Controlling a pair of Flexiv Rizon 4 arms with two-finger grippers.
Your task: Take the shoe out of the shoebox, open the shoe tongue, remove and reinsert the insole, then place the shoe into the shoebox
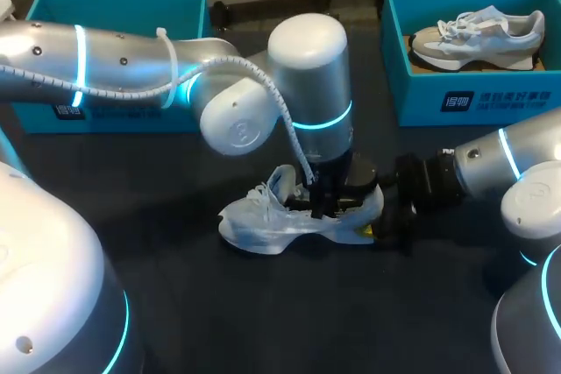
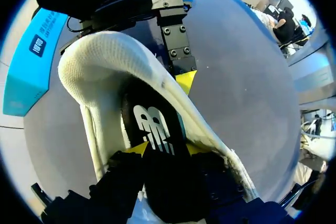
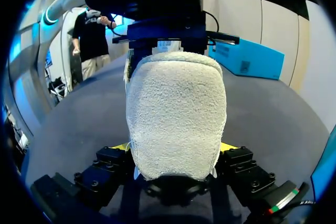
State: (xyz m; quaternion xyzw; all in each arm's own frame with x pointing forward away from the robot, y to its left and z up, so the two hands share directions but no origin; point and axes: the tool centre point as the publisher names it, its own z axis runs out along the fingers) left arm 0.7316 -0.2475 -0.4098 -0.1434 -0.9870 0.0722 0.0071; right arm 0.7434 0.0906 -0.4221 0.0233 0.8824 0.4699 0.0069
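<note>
The shoe is out on the bench, with the right pincer clamped on its heel and the left pincer gripping the insole inside; reinsertion and reboxing remain.

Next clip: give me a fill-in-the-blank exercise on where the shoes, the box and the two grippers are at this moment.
1. The right gripper is shut on the ____ end of the white shoe, which rests on the table.
2. The left gripper, down in that shoe's opening, is shut on the ____ insole.
3. The second shoe lies in the box on the robot's ____ side.

Missing words: heel; black; right
</note>
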